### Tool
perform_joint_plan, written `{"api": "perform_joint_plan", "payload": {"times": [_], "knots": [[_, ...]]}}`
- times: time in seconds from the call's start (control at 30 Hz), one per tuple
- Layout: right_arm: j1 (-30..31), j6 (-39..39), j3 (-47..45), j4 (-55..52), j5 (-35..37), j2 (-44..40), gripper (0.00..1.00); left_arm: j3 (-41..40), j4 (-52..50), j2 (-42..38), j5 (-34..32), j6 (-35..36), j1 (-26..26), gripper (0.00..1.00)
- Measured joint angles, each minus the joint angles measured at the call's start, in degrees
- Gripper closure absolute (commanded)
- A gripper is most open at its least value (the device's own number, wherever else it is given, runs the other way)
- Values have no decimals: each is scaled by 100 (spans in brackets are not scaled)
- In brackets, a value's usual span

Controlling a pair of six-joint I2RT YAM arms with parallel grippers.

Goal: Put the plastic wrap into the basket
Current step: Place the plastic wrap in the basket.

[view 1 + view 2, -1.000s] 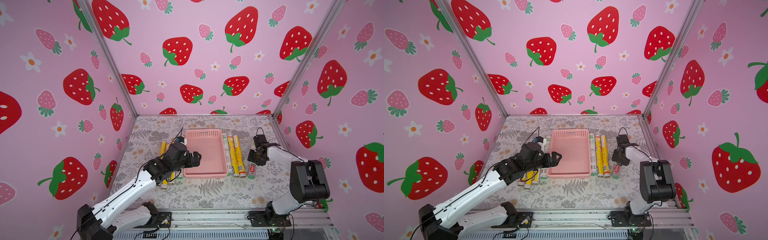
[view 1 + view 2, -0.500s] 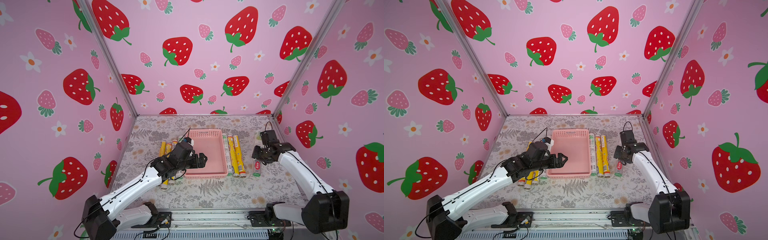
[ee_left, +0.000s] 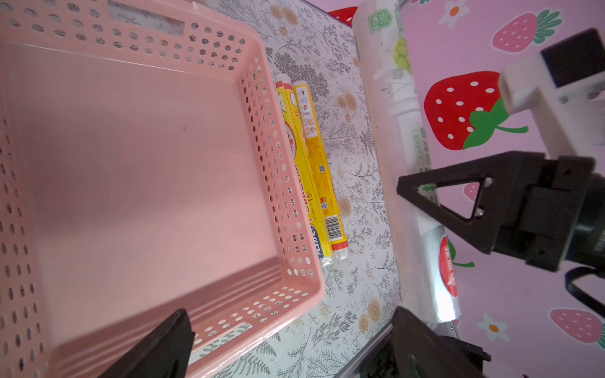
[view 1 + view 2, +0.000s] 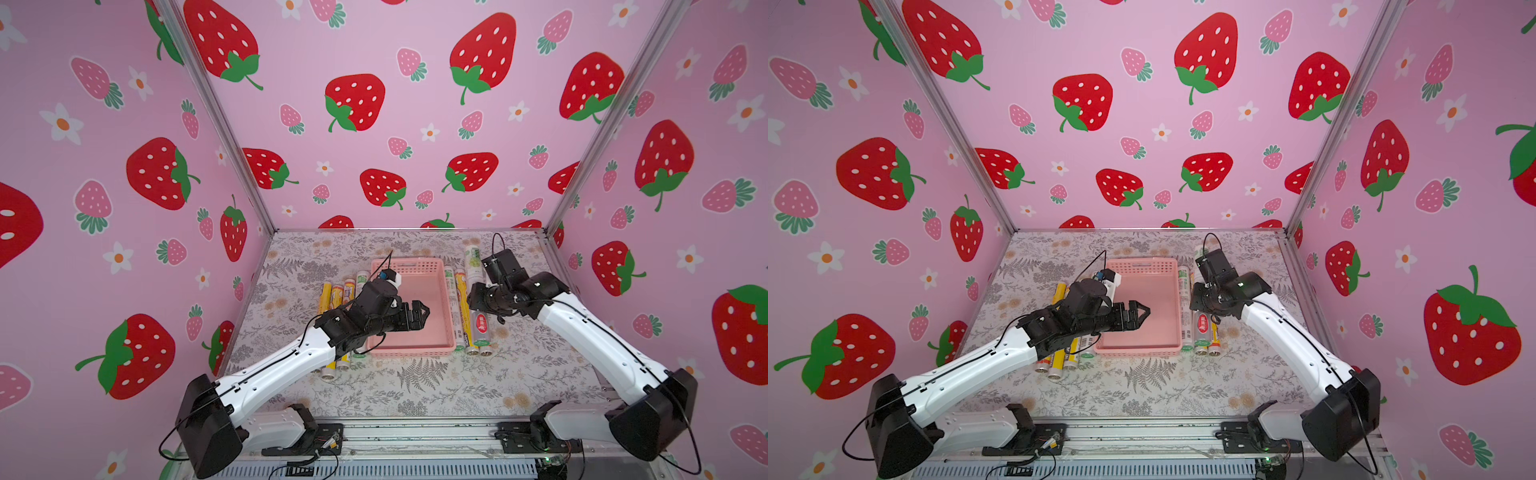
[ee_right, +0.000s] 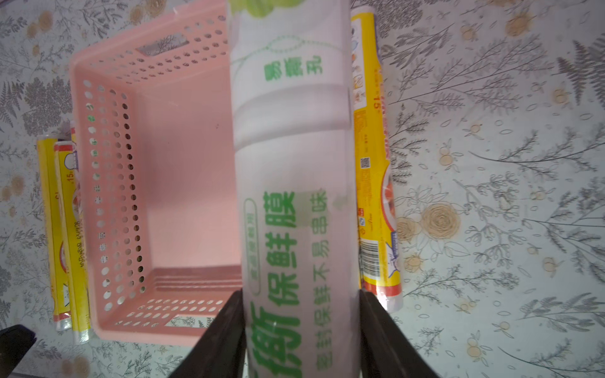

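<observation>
Two arms reach over a grey floral-print table (image 4: 415, 382). At its middle sits the shallow pale-pink perforated plastic basket (image 4: 409, 266). Long slim rolls of plastic wrap lie on the table along both of its long sides. Yellow and white ones (image 4: 326, 295) are on the left, partly under the left arm, and yellow ones (image 4: 461, 301) are on the right. One white roll with green print (image 5: 291, 163) hangs above the right-hand group, parallel to the basket, clamped across its width by the right gripper (image 5: 301, 337). The left gripper (image 4: 422, 316) hovers over the basket floor, jaws spread wide, holding nothing.
</observation>
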Motion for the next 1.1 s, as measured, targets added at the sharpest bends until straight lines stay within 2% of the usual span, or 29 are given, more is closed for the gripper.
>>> {"api": "perform_joint_plan", "payload": {"times": [0.17,0.37,0.63,1.1], "knots": [[588,468,17,409,20,623,81,-240,13,-262,33,11,345,0],[984,723,472,595,70,1427,81,-780,2,-533,81,-66,658,0],[1202,920,695,809,212,1941,81,-1158,15,-804,111,-170,811,0],[1241,951,695,892,597,2441,81,-1263,24,-776,116,-186,811,0]]}}
